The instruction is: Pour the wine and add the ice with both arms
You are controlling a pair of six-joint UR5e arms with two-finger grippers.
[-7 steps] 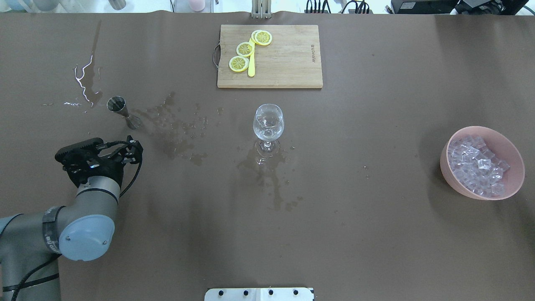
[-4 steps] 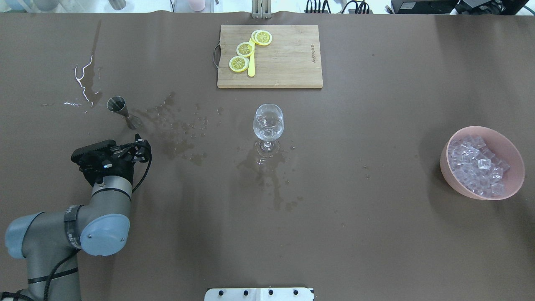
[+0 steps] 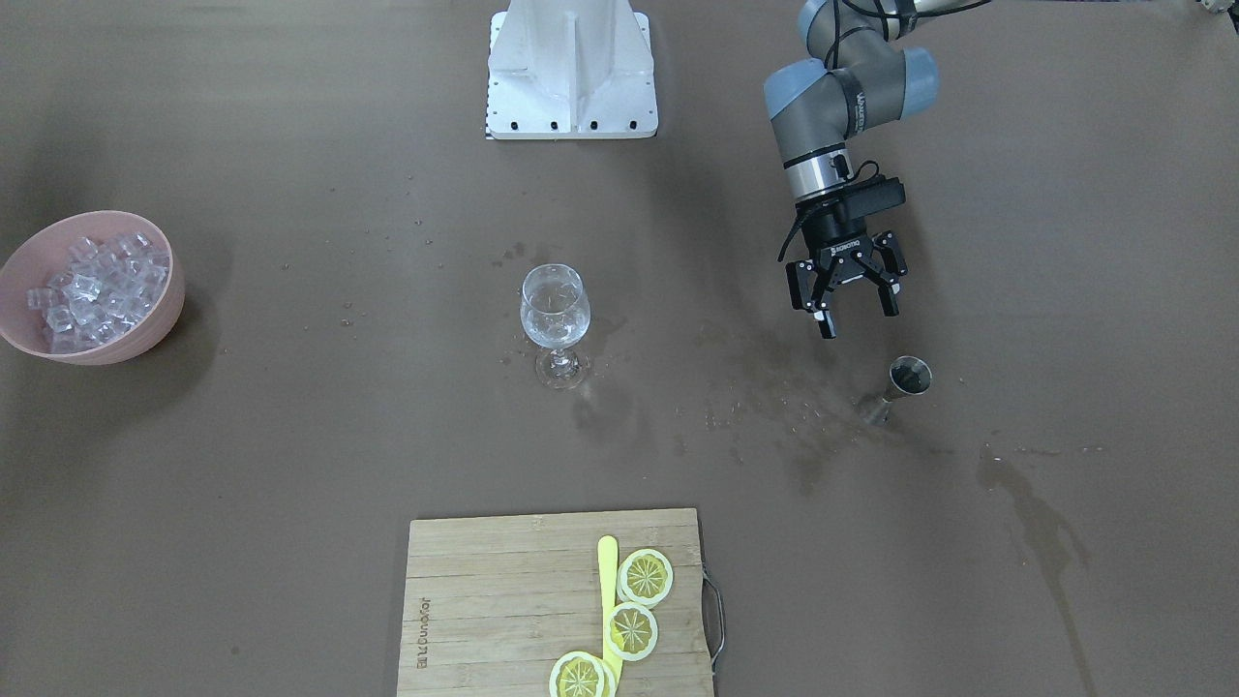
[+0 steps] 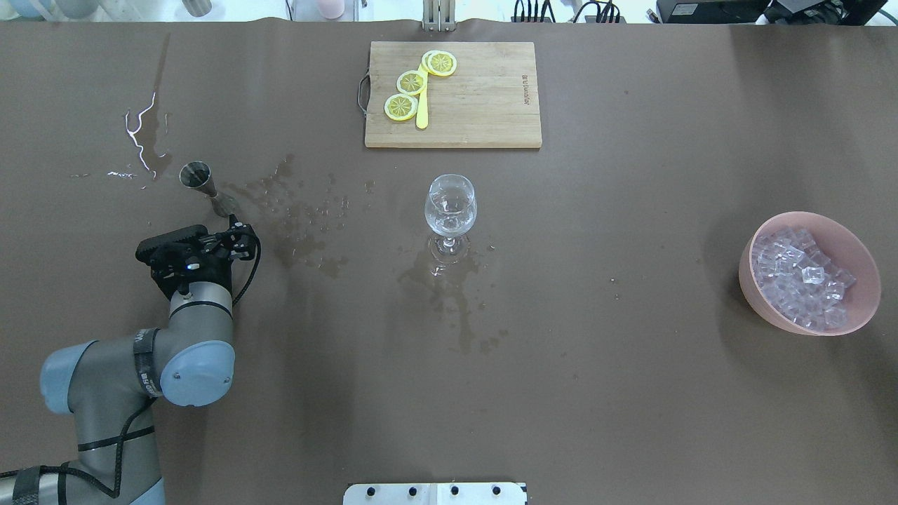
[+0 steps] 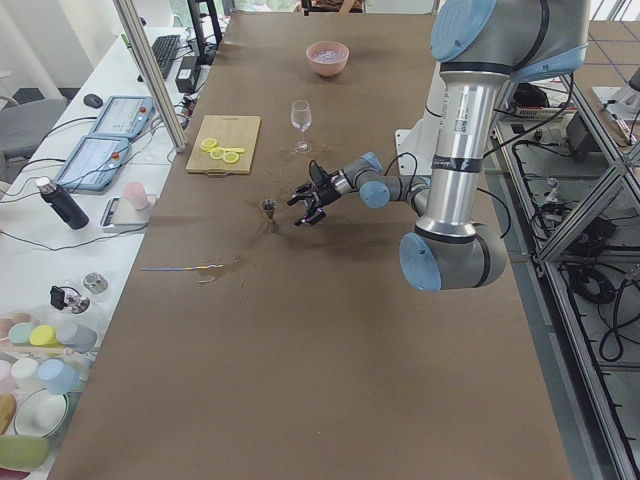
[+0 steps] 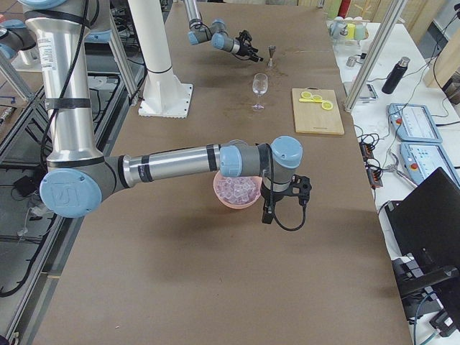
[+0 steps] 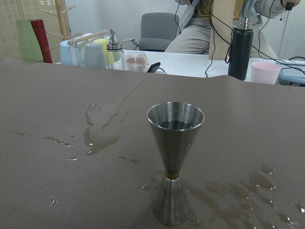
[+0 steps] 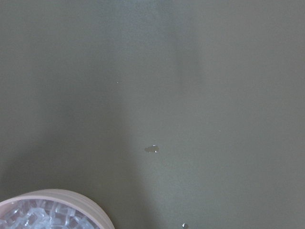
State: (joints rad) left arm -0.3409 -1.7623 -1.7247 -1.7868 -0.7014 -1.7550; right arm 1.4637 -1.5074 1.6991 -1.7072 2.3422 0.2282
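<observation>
Front view: left hand [image 3: 858,318] wide open and empty, right of centre, just short of the jigger [image 3: 908,378]. Glass [image 3: 555,310] mid-frame. Ice [image 3: 97,281] in bowl [image 3: 116,350], far left.

Overhead: since a second ago the left arm [image 4: 189,308] has slid up and right toward the jigger; nothing else moved. Looks like the approach for the pour grasp, no contact yet. Puddles [image 4: 302,224] on desk [image 4: 631,386].

Right side view: right hand [image 6: 287,192] beside the bowl; it is open.

Left wrist: wine [image 7: 175,125] in the jigger, dead ahead.
</observation>
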